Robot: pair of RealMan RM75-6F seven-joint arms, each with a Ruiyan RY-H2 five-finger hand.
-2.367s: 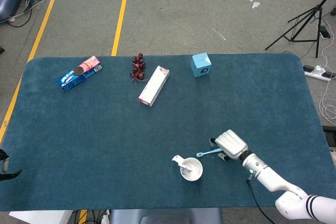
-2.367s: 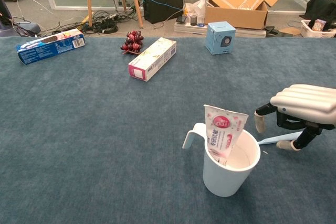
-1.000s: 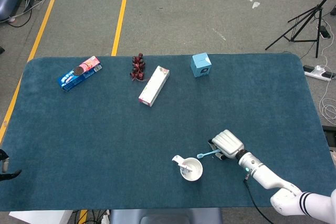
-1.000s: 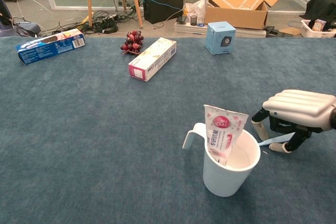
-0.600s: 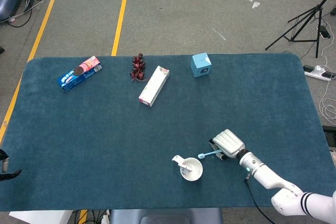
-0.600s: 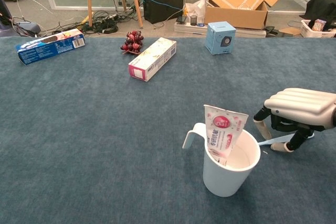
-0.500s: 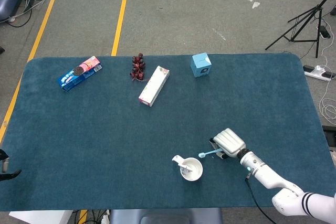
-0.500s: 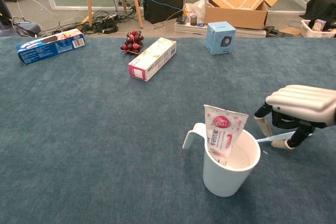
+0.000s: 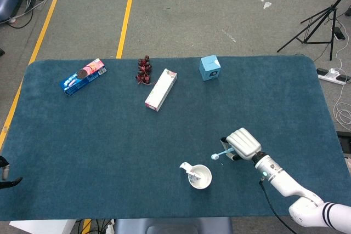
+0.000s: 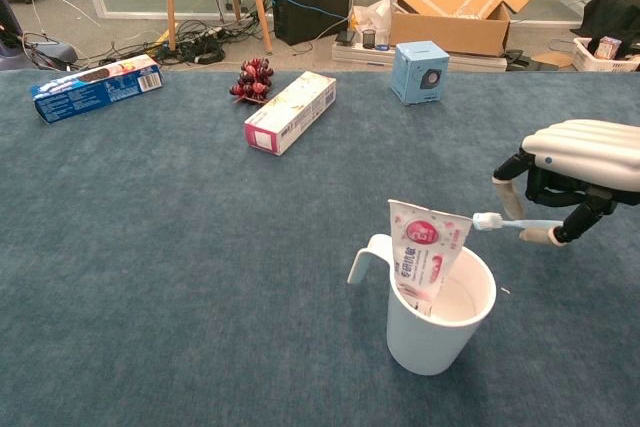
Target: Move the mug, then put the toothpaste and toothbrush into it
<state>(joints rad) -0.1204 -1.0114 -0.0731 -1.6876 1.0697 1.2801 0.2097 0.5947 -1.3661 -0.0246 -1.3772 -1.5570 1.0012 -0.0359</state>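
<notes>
- Nearest to us in the chest view, low and right of centre, we see the white mug (image 10: 440,317) standing upright on the blue table (image 10: 180,277), its handle pointing left.
- The toothpaste (image 10: 424,252) stands inside the mug, leaning against the left part of the rim with its flat pink-and-white end sticking up above it.
- Just right of the mug and above its rim, our right hand (image 10: 575,175) hangs palm down at the right edge of the frame, its fingers curled down around the toothbrush (image 10: 510,223), which it pinches.
- The toothbrush lies roughly level in the air, with its white head pointing left, close to the top of the toothpaste; we cannot tell whether they touch.
- In the head view the same right hand (image 9: 243,143) sits up and to the right of the mug (image 9: 200,175), in the lower right of the frame.
- We do not see our left hand in the chest view; only its fingertips show at the far left edge of the head view.
- Farther back, left of centre, a long white-and-pink box (image 10: 291,111) lies flat at an angle.
- Just behind it sits a bunch of dark grapes (image 10: 253,79).
- In the upper left lies a blue cookie box (image 10: 96,87).
- In the upper right of the table stands a small light-blue cube box (image 10: 419,71).
</notes>
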